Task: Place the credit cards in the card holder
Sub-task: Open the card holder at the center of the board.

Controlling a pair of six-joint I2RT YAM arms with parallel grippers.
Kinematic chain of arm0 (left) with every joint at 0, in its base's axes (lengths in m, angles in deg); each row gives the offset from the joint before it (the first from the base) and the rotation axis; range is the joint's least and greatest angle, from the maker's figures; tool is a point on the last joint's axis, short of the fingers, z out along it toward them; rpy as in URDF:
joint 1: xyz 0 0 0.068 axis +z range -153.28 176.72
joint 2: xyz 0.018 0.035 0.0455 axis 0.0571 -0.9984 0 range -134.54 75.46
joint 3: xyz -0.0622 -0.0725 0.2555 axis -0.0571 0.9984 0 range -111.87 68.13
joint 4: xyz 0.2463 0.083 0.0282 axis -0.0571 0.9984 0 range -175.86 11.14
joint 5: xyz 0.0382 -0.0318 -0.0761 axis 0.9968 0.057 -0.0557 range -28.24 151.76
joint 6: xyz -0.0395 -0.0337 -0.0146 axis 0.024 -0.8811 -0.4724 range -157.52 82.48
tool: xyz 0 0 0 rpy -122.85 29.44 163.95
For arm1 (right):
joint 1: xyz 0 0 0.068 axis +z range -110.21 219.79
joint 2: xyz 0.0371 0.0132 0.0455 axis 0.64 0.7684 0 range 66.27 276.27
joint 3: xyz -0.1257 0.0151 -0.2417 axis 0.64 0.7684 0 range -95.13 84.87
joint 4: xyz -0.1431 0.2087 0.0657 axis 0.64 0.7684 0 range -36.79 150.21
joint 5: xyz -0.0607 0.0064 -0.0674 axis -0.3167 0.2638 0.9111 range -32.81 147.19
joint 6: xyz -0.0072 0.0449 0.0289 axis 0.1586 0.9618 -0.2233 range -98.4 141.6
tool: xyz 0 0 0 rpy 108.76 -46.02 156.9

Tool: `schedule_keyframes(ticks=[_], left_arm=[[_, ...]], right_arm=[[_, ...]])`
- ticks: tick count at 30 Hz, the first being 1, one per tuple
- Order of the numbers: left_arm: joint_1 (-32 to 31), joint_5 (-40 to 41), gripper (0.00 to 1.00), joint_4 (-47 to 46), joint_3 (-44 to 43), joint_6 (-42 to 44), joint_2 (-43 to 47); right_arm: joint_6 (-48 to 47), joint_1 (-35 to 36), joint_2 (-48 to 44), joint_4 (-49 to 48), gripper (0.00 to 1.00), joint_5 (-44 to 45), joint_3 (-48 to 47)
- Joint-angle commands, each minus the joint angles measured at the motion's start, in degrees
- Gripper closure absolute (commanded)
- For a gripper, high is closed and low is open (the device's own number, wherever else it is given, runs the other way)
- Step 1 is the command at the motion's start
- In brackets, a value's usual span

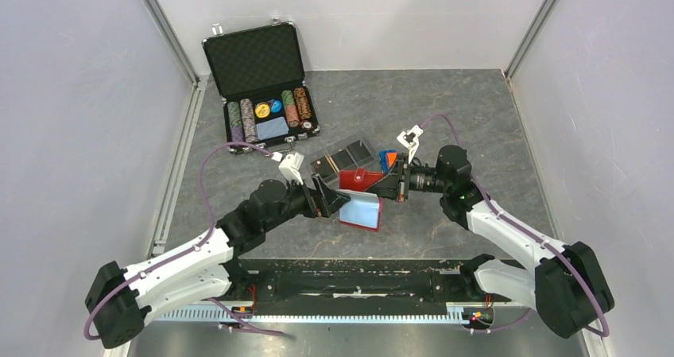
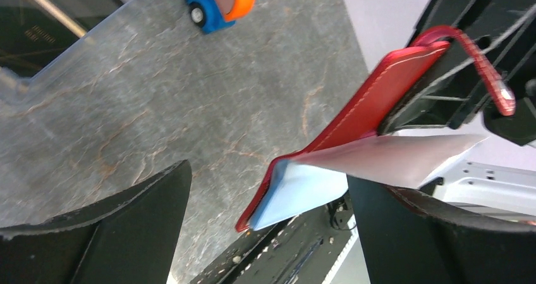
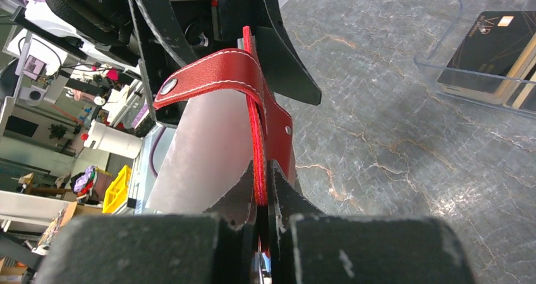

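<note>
Right gripper (image 3: 262,183), pinching the red wallet (image 3: 275,132), needed to hold it steady so the left gripper (image 2: 268,183), gaping empty, could grip squarely.

This is a robotics lab test cell. Plain pale grey wall panels (image 1: 71,95) set in bare aluminium frame posts (image 1: 163,27) box in a grey, marbled, stone-look surface (image 1: 477,110). Past the right gripper (image 3: 261,183), off to its left beyond the surface's edge, a cluttered workroom shows, with a yellow plastic bin (image 3: 115,189) and a white plastic container (image 3: 114,142).
</note>
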Motion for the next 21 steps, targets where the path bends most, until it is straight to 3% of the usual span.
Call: schedule_keyframes(ticks=[1,5,9,16,21], left_arm=[[0.10,-2.85,0.02,-10.44,1.08,1.91,1.49],[0.52,-5.97,0.01,-18.05,4.36,1.81,3.76],[0.65,-11.14,0.08,-20.85,4.82,3.18,3.01],[0.74,-17.94,0.24,-25.34,3.14,3.85,-0.74],[0.83,-21.48,0.36,-27.34,1.20,3.52,-3.64]], right_arm=[[2.09,-0.33,0.09,-5.50,1.00,-2.73,0.01],[6.12,-0.27,0.08,-11.33,1.00,-4.63,0.85],[13.95,-0.26,0.43,-21.57,1.00,-6.62,2.63],[27.90,-0.31,3.00,-41.76,1.00,-8.71,6.05],[32.11,-0.29,4.83,-47.35,1.00,-9.16,6.99]])
